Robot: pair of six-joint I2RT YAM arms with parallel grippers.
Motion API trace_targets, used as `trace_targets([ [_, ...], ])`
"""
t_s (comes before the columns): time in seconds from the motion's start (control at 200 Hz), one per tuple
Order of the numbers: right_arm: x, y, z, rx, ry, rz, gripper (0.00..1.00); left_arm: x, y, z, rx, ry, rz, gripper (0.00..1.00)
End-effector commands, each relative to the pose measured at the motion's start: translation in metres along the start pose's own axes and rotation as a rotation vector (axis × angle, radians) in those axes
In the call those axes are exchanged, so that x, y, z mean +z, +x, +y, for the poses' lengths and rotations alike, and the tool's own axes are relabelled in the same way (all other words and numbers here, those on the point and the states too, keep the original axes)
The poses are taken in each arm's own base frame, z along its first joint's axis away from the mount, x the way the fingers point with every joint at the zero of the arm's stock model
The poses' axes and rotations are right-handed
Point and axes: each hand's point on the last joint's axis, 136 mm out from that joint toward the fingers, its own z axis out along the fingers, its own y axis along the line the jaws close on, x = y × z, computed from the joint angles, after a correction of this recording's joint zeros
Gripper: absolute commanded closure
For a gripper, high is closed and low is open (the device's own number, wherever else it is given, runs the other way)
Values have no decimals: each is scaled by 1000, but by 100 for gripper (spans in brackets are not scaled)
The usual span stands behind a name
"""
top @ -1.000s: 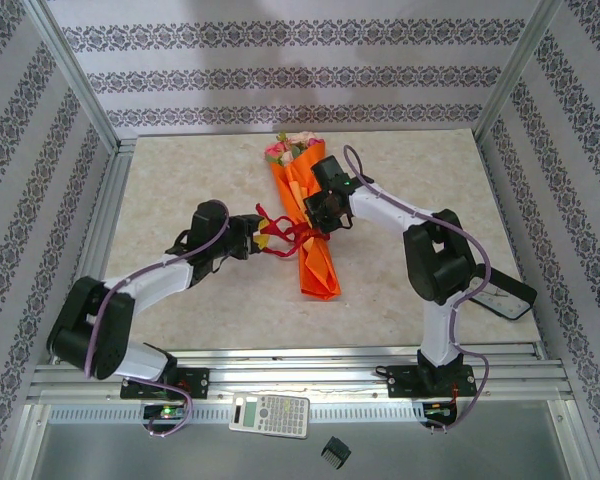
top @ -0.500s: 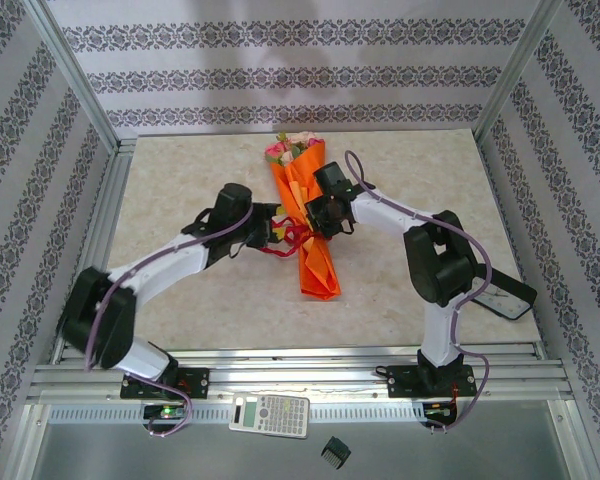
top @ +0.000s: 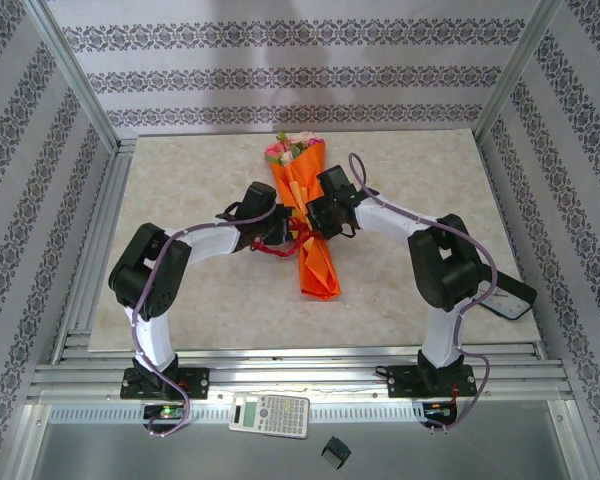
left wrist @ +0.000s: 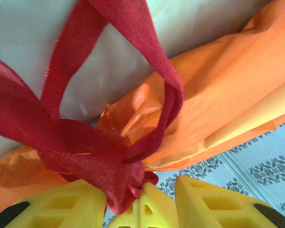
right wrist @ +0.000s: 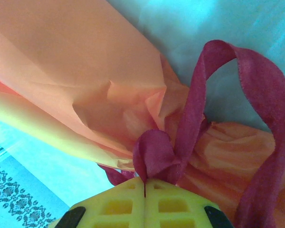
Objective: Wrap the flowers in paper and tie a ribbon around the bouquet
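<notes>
At the middle of the pale marbled surface [top: 230, 300] lies the bouquet [top: 316, 268], its narrow end pointing toward the arm bases and its wide end toward the far wall. At that wide end, pink and cream flowers [top: 286, 150] with green leaves show out of the orange paper [top: 298, 185]. A dark red ribbon [top: 298, 243] crosses the cone about halfway along, with loops spilling onto the surface on its left side. Both arms reach in to that spot: the left gripper [top: 280, 228] is just beside the cone on its left and the right gripper [top: 318, 222] is over the paper on its right. From the left wrist, the ribbon [left wrist: 99, 166] is bunched into a knot against the crumpled paper [left wrist: 218, 95]. The knot's tail hangs between the yellow pads [left wrist: 61, 204] of the left gripper [left wrist: 126, 202]. These jaws stand partly apart with the ribbon filling the gap, and whether they pinch it cannot be told. From the right wrist, the right gripper [right wrist: 145, 184] has its jaws pressed together, and a fold of ribbon [right wrist: 152, 152] is caught at their tips. A larger loop arches over the paper [right wrist: 76, 71] beside it. A calculator [top: 270, 413] lies on the metal ledge in front of the arm bases.
</notes>
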Motion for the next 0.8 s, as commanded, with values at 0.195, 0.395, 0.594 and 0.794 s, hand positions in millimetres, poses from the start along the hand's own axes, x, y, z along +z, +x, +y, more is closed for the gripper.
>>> trace_targets([
  [0.195, -15, 8, 4, 2, -49, 18, 100, 12, 9, 4, -23, -18, 48, 61],
  [0.395, -17, 5, 3, 12, -59, 9, 100, 12, 6, 12, -6, -44, 42, 76],
  [0.594, -17, 0, 4, 15, -59, 10, 100, 10, 6, 12, 0, -40, 40, 95],
  [0.794, -28, -9, 11, 20, -73, -23, 73, 8, 6, 14, 8, -42, 43, 97],
])
